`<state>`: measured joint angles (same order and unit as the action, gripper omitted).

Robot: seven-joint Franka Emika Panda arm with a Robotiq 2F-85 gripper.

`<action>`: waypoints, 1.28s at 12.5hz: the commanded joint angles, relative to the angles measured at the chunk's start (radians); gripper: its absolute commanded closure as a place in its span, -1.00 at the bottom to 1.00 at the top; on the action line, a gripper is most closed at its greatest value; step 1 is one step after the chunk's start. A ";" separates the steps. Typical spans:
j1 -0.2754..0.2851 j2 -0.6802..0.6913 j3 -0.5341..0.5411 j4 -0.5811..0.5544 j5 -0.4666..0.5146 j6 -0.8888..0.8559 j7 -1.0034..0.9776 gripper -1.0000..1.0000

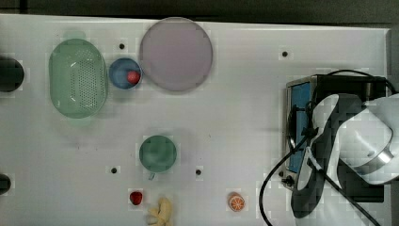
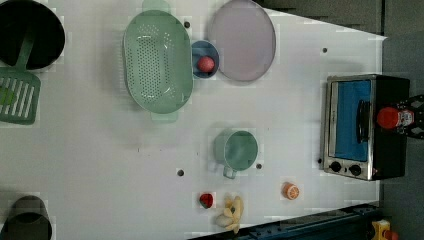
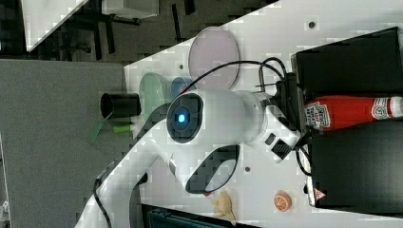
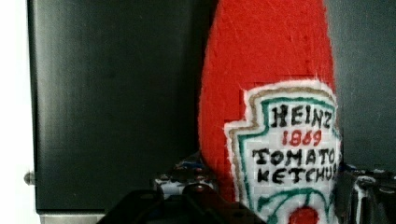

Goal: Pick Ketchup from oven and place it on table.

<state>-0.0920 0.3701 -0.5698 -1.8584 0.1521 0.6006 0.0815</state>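
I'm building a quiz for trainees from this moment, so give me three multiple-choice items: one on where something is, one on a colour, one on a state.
1. Where does the ketchup stand?
A. on top of the oven
B. in the green colander
C. on the table

2. What colour is the cup near the table's middle?
A. red
B. green
C. black

3. How is the oven's glass door?
A. open
B. removed
C. shut

Answers:
1 A, since the right view shows the bottle on the oven's black top.
2 B, as the left view shows a green cup.
3 C, because the left view shows the blue glass flush in its steel frame.
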 commanded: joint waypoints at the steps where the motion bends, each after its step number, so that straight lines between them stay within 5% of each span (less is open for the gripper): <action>1: 0.012 -0.086 0.001 0.116 0.003 -0.058 0.000 -0.24; 5: 0.125 -0.211 0.026 0.269 -0.071 -0.398 0.000 -0.24; 8: 0.214 -0.275 0.185 0.269 -0.098 -0.471 0.000 -0.24; 11: 0.236 -0.275 0.290 0.259 -0.098 -0.472 0.007 -0.24; 16: 0.244 -0.279 0.367 0.010 -0.127 -0.324 0.031 -0.24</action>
<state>0.1853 0.1375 -0.1901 -1.8408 0.0565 0.2498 0.0887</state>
